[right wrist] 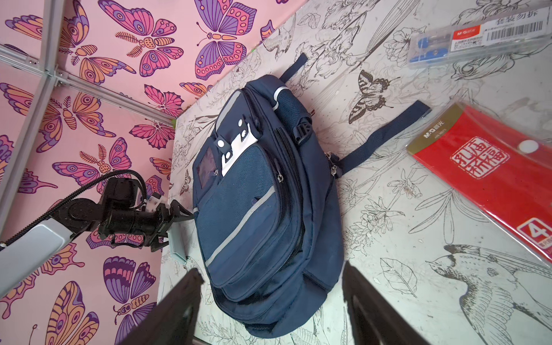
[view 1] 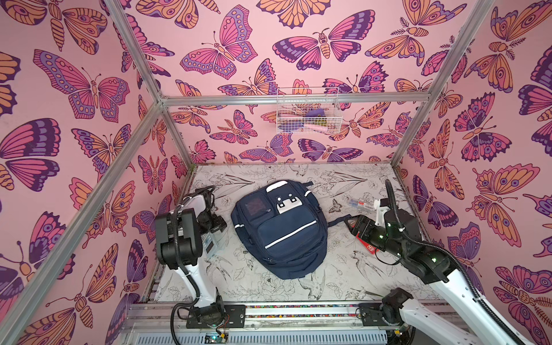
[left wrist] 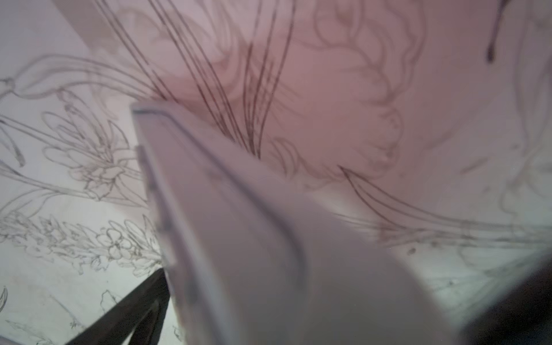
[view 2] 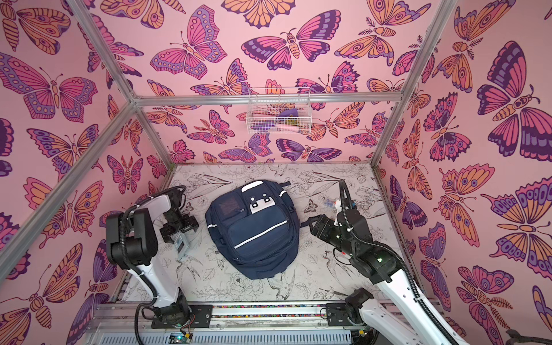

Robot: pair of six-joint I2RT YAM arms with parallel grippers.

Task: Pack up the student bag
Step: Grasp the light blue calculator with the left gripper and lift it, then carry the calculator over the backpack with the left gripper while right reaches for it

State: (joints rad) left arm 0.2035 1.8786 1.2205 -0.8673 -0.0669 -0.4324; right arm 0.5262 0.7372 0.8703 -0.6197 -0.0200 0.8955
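Likely a lab booth: aluminium frame [view 1: 295,100], printed walls [view 1: 74,89]

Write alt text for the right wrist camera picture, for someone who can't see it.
A navy backpack lies flat on a flower-printed table, framed by the open right tool. A red packet and a clear pen case lie beside it; the left tool is on its other side.

table [view 1: 343,268]: floral print
bag [view 1: 280,230]: middle
red packet [right wrist: 484,185]: right of bag
pen case [right wrist: 478,38]: right-rear of bag
pale box [view 1: 210,246]: left of bag
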